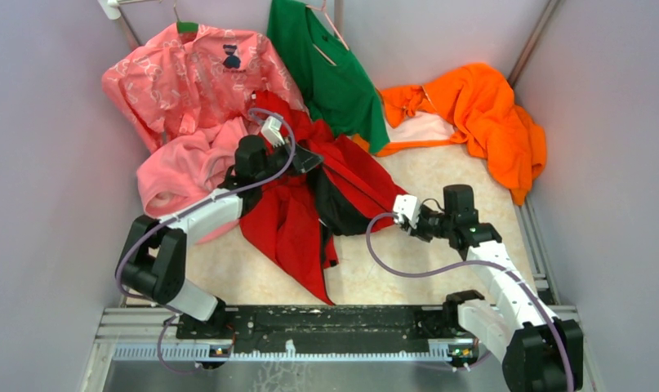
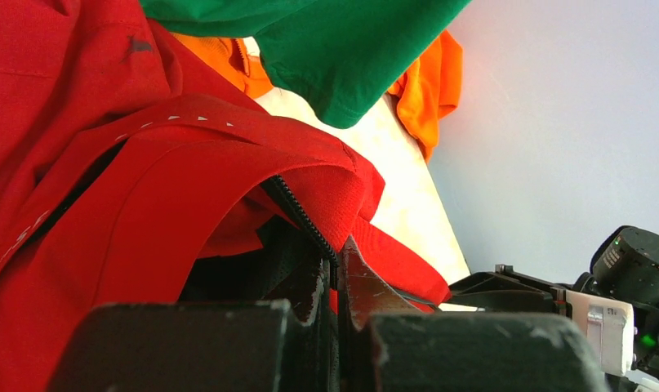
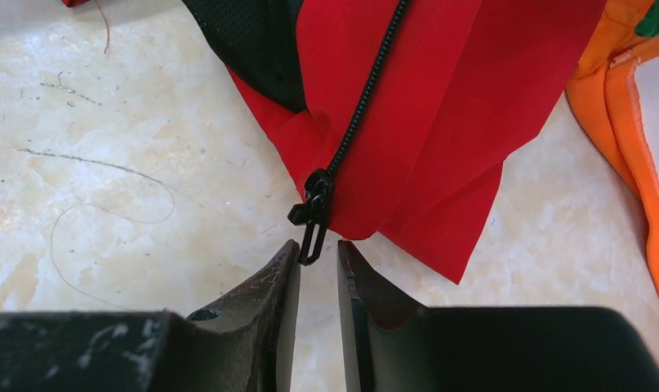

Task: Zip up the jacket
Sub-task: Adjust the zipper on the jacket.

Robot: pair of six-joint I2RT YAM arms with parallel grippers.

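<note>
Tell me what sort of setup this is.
Probably a lab robot cell for garment handling: plain grey enclosure walls and a marble-patterned tabletop, piled with a bright red thin jacket and an orange garment.

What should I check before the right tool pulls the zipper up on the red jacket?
1. Left tool shut on the jacket at its zipper edge: ok.
2. Zipper pull lined up with the gap of the right tool: ok.
3. Right tool closed on the pull: not ok, a gap shows on one side.
4. Both zipper halves seated in the slider: cannot tell.
5. Orange garment apart from the zipper line: ok.
</note>
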